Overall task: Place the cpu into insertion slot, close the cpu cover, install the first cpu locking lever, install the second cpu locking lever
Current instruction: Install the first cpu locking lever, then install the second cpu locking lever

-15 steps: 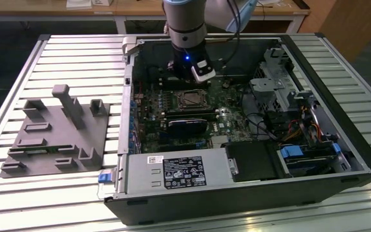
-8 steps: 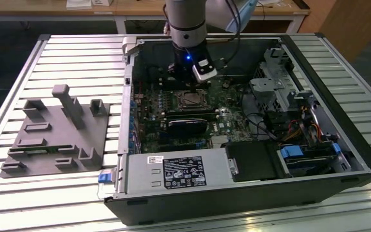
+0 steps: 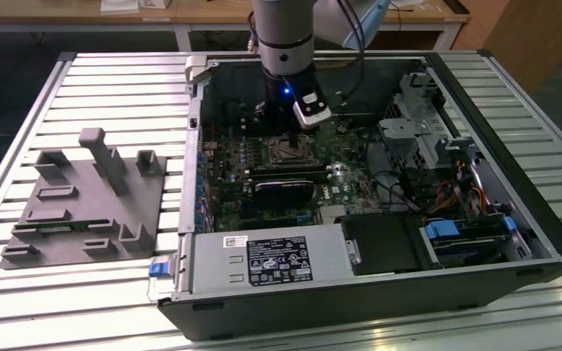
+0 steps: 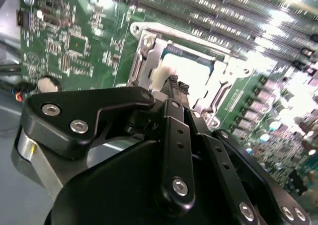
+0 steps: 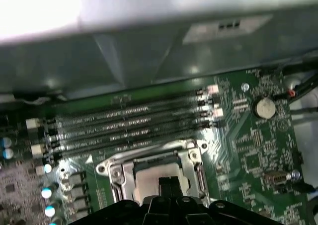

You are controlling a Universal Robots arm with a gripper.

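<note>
My gripper (image 3: 292, 137) reaches down into the open computer case, right over the insertion slot (image 3: 285, 153). In both wrist views the cpu (image 4: 191, 71) (image 5: 147, 180) lies in the slot, its pale face showing through the window of the cpu cover (image 4: 143, 50) (image 5: 130, 166). The cover looks flat on the socket. My black fingertips (image 4: 173, 81) (image 5: 169, 184) are pressed together just above the near part of the cpu face, with nothing seen between them. I cannot make out the locking levers.
Long black memory slots (image 5: 124, 128) run beside the socket, and a black card (image 3: 283, 186) lies nearer the case front. The power supply (image 3: 266, 265) and drive bays (image 3: 462, 234) fill the near side. A grey fixture block (image 3: 85, 201) stands on the table at the exterior view's left.
</note>
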